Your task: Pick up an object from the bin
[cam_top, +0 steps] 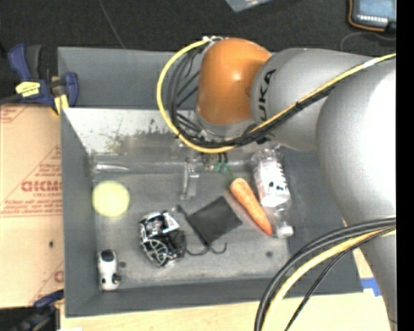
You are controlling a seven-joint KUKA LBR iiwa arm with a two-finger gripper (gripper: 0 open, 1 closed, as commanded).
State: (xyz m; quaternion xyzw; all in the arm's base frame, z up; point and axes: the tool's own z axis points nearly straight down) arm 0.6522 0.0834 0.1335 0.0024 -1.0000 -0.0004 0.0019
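The grey metal bin (79,185) fills the middle of the frame. The silver arm (331,109) comes in from the right, and its rounded orange cover (224,81) sits over the bin's upper wall, ringed by yellow and black cables.

Below that cover the fingers (190,185) hang as a slim grey metal piece over bare bin floor, near the upper wall and a little left of centre. Whether they are spread or pressed together I cannot tell.

The nearest thing is a flat black rectangular pouch with a thin black cord (214,219). It lies tilted just below and to the right of the fingers, with its upper left corner close to them.

Just beside the pouch on its right lies an orange carrot-shaped toy (250,205), slanting down to the right. A clear plastic bottle with a white label (272,188) lies along its far side.

Near the pouch's lower left sits a black-and-white tangled ball (161,236). A pale yellow-green ball (111,199) rests well apart at the left. A small white and black object (107,267) stands in the lower left corner.
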